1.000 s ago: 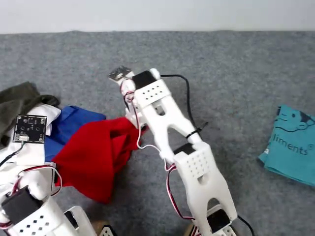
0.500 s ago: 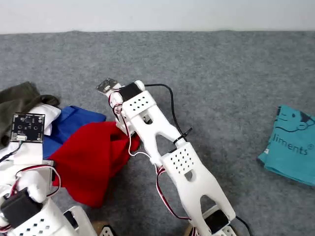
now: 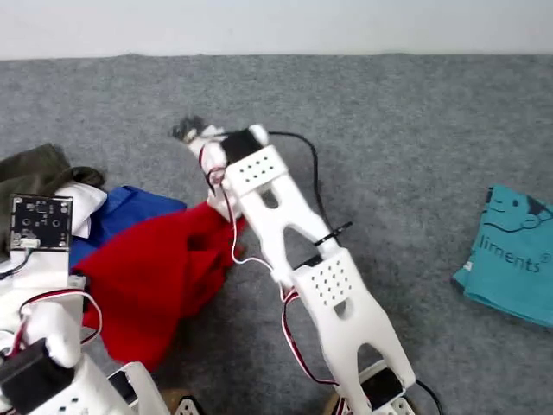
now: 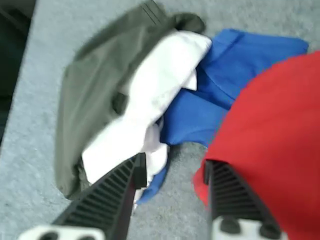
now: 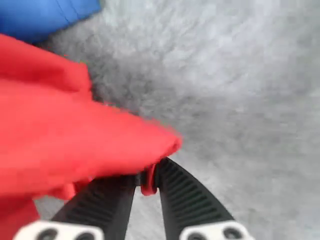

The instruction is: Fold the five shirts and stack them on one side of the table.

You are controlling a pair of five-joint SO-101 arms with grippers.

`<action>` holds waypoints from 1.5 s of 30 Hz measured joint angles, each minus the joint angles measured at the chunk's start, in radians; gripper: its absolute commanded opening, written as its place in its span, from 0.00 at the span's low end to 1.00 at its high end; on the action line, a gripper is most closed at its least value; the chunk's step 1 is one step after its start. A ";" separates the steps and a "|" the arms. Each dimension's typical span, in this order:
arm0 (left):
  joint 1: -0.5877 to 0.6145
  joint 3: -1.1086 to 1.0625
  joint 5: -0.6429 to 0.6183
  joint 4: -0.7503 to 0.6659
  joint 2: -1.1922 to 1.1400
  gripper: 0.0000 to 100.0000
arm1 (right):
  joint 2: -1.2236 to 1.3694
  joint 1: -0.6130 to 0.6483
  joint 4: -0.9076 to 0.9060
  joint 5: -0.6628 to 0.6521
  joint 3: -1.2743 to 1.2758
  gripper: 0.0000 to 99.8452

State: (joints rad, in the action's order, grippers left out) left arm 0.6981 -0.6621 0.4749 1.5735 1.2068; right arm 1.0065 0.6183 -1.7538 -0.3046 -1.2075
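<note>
Red first: pinches a corner of the shirt in the right jaws; holds the left jaws apart, nearer its trailing edge.

Your right arm, white perforated plastic, stretched from its base at the near edge out toward the far left, over the middle of the table, with its wrist tipped downward. Its black ribbed gripper was clamped on a fold of the red cloth shirt, jaws nearly together. Your left arm was raised at the near left corner. Its black gripper hung with its jaws half open.
</note>
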 measured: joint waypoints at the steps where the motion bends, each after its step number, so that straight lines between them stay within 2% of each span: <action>1: 0.000 0.011 0.000 0.000 0.000 0.20 | -0.031 -0.009 0.000 -0.012 0.000 0.01; 16: -0.003 0.002 0.000 -0.003 0.009 0.20 | -0.465 -0.321 -0.002 -0.219 0.000 0.01; 22: -0.084 -0.041 0.000 -0.021 0.002 0.20 | -0.580 -0.440 -0.002 -0.262 0.000 0.01; 26: -0.199 -0.041 0.000 -0.021 0.002 0.20 | -0.617 -0.479 -0.002 -0.269 0.031 0.01; 32: -0.476 -0.066 -0.048 0.038 -0.028 0.20 | -0.629 -0.476 -0.003 -0.269 0.160 0.01; 40: -0.842 -0.066 -0.190 0.061 -0.377 0.20 | -0.629 -0.479 -0.003 -0.269 0.259 0.01; 45: -1.026 -0.038 -0.281 0.040 -0.591 0.21 | -0.629 -0.476 -0.003 -0.269 0.264 0.01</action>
State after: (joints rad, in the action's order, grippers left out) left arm -0.3284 -0.7004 0.1941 1.6134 0.6160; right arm 0.3775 0.1427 -1.7568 -0.5731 -0.9436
